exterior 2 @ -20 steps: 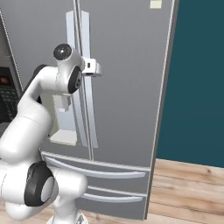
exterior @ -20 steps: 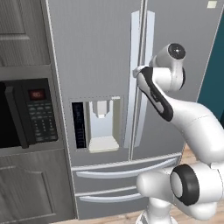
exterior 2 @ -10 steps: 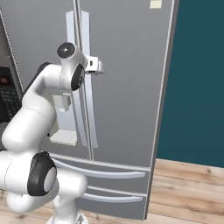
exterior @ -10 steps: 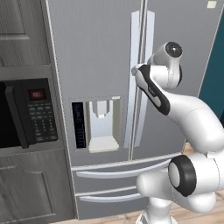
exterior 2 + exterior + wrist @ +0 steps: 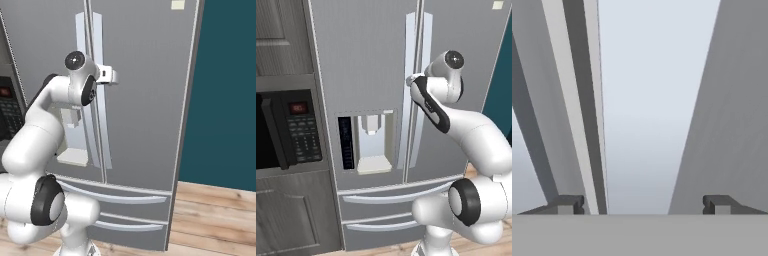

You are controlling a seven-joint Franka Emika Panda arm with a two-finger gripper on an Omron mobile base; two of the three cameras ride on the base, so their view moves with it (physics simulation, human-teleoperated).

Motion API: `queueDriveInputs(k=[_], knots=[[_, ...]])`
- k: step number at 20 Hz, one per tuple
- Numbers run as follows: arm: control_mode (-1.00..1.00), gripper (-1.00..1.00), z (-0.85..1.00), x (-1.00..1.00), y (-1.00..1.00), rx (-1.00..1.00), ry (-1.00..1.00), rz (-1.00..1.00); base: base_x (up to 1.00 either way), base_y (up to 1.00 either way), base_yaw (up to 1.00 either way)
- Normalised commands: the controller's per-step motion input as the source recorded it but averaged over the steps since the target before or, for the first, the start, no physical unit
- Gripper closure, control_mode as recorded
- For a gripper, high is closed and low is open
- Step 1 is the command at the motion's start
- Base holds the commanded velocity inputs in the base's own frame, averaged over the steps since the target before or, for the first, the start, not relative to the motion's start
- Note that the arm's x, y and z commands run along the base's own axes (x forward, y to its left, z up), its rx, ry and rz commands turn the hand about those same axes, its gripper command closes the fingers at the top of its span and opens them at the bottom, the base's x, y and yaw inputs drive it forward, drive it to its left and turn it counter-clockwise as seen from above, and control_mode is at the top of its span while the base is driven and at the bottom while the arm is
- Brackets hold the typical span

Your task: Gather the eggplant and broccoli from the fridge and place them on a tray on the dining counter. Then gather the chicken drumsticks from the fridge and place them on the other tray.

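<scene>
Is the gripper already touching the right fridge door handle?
Cannot tell. In the hand view the open gripper straddles a pale handle, but no contact or gap shows plainly; in the base views the hand hides it.

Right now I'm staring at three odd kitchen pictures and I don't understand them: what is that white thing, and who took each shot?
The white thing is a robot arm on a base that drives. Two cameras ride behind it, left and right, and look at a steel fridge, doors shut, with a microwave beside it. The third camera sits on the hand: its two dark fingers stand apart, one on each side of the right door's handle, holding nothing. The gripper is at that handle.
</scene>
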Motion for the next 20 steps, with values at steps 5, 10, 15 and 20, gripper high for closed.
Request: queueDriveInputs(k=[5, 10, 15, 20], knots=[[-1.00, -1.00, 0.22, -0.02, 0.07, 0.00, 0.00, 0.00, 0.00, 0.00, 0.00], [-1.00, -1.00, 0.33, -0.01, 0.02, 0.00, -0.04, 0.00, 0.00, 0.00, 0.00], [-1.00, -1.00, 0.07, 0.40, 0.00, 0.01, 0.00, 0.00, 0.00, 0.00, 0.00], [-1.00, -1.00, 0.00, 0.63, 0.02, 0.03, 0.00, 0.01, 0.00, 0.00, 0.00]])
